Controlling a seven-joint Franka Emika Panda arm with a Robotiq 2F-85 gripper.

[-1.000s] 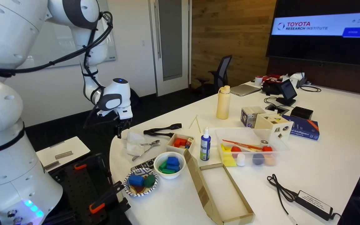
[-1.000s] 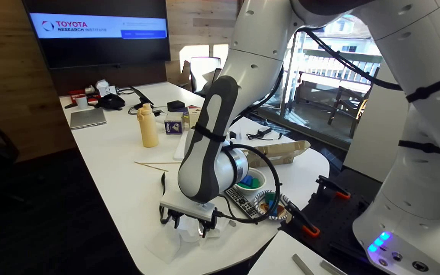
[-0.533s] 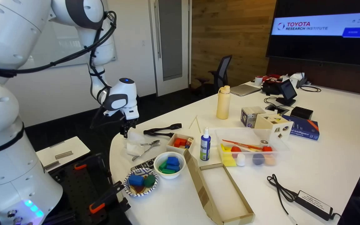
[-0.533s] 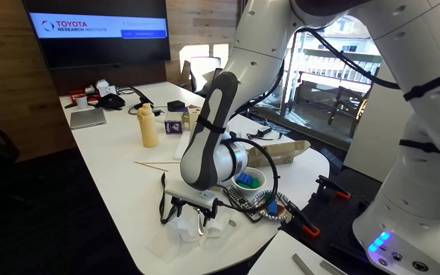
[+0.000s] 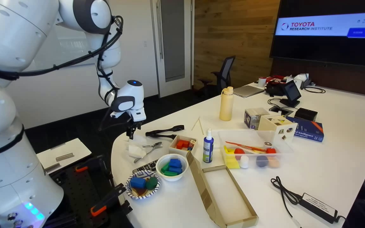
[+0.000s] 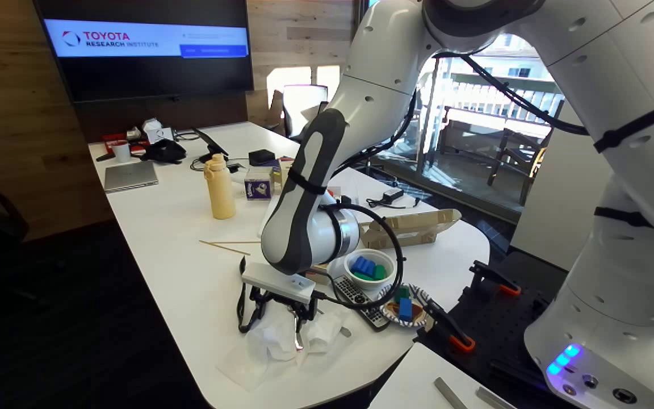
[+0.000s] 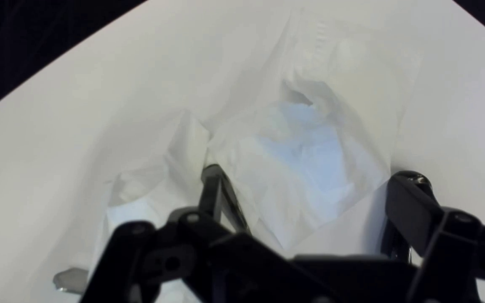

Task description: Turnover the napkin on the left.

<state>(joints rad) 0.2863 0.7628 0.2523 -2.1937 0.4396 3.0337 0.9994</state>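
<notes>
Your gripper (image 7: 308,174) stands spread wide with nothing in its grasp, its fingers (image 7: 411,206) either side of the rumpled white napkin (image 7: 310,147), which the wrist view puts at 12 o'clock, with a crumpled white heap (image 7: 152,185), perhaps part of it, at 9. In an exterior view the napkin lies at 10 o'clock from the white bowl (image 5: 170,178), with a silver utensil (image 5: 156,144) at its 3 o'clock and the black tongs (image 5: 173,129) at its 2. Moving over the napkin looks like the step in hand; whether a finger touches it I can't tell. Take a raised fold, avoid utensil and tongs, squeeze gently, lift the edge, then roll the wrist and lay it over.
</notes>
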